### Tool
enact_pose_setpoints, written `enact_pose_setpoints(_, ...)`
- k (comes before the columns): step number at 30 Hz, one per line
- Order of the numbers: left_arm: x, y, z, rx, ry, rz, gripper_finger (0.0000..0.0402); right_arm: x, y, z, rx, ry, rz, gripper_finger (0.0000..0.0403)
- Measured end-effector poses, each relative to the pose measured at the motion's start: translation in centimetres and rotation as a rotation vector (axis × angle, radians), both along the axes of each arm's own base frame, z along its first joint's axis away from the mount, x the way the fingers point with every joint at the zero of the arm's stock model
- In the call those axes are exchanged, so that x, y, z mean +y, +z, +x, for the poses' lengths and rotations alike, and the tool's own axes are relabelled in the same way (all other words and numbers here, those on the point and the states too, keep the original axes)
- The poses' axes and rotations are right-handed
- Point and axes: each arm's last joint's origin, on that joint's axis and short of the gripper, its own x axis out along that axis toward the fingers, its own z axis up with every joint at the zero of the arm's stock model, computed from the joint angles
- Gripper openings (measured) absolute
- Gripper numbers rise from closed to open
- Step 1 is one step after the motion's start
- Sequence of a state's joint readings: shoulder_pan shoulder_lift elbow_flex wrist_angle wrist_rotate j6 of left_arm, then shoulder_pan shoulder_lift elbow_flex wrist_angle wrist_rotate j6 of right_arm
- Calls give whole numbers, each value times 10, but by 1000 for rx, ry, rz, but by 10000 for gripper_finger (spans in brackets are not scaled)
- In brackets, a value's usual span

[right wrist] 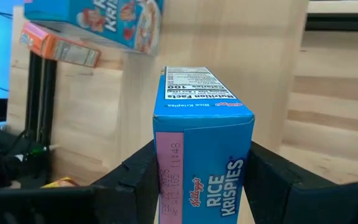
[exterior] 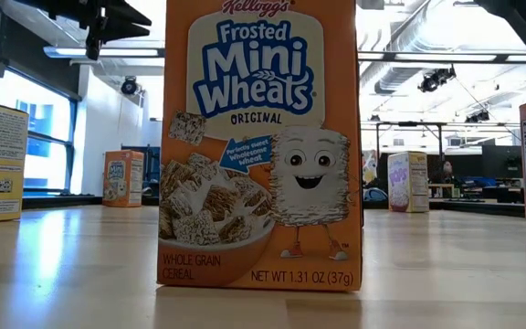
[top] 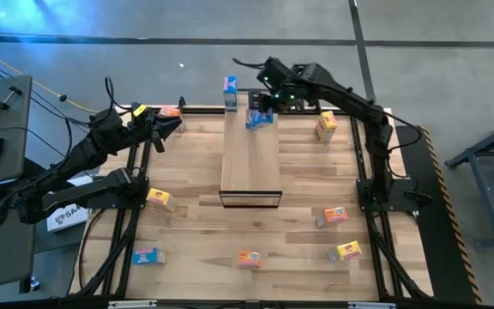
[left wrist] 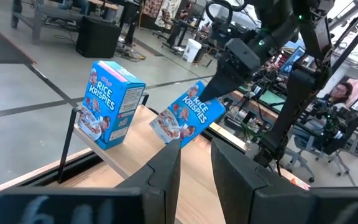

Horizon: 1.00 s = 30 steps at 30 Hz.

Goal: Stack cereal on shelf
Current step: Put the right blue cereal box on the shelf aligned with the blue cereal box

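Right gripper [right wrist: 201, 180] clamped on a blue Rice Krispies box [right wrist: 202, 143], held tilted just above the far end of the shelf [top: 250, 159], right beside the other blue Rice Krispies box [top: 231, 93] already standing upright at that end's corner. Probably just needs righting so its long axis goes vertical, then lowering beside the standing one, since the shelf planks sit directly below and the right arm is clearly the nearer one. Left gripper [top: 177, 125] parked off to the shelf's left with fingers [left wrist: 166, 171] nearly together, looking empty, orange box [top: 170, 112] just beside it.
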<state>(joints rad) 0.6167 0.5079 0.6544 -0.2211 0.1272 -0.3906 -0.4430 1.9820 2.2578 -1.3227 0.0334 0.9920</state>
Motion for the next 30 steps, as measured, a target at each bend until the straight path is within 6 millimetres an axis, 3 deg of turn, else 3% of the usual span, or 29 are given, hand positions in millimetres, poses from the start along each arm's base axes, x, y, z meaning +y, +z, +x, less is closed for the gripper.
enact_pose_setpoints(11,0,0,0,0,-1,0,83,-2,2,9,-63,4,-49,241)
enact_pose_setpoints(18,0,0,0,0,-1,0,83,-4,7,13,-97,51,-126,245)
enact_pose_setpoints(21,0,0,0,0,-1,0,83,-2,22,9,-106,114,-196,243)
enact_pose_setpoints(25,0,0,0,0,-1,0,81,8,44,-15,-60,208,-282,206)
enact_pose_setpoints(28,0,0,0,0,-1,0,72,15,41,-35,95,227,-263,142)
enact_pose_setpoints(30,0,0,0,0,-1,0,62,16,34,-39,164,231,-242,87)
